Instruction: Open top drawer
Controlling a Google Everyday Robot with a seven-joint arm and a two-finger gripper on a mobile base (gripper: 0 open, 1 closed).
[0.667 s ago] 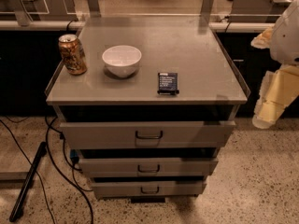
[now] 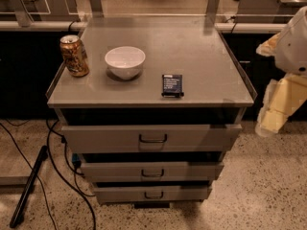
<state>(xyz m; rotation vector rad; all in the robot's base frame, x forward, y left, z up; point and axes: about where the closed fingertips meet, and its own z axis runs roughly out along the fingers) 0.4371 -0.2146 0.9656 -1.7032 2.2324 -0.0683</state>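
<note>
The top drawer [image 2: 152, 138] is the widest grey front of three, just below the cabinet's top, with a small dark loop handle [image 2: 153, 139] at its centre. A dark gap shows above it. My gripper [image 2: 274, 108] hangs at the right edge of the camera view, cream-coloured, below the white arm [image 2: 298, 42]. It is to the right of the cabinet, well above the top drawer, and apart from the drawer and its handle.
On the cabinet top [image 2: 201, 56] stand a drink can [image 2: 74, 55], a white bowl [image 2: 125, 61] and a small dark box [image 2: 172, 85]. Two narrower drawers [image 2: 152, 170] lie below. Cables and a dark bar [image 2: 29, 186] lie on the floor at the left.
My gripper has edged slightly down and to the left. The drawers and the things on top have not moved.
</note>
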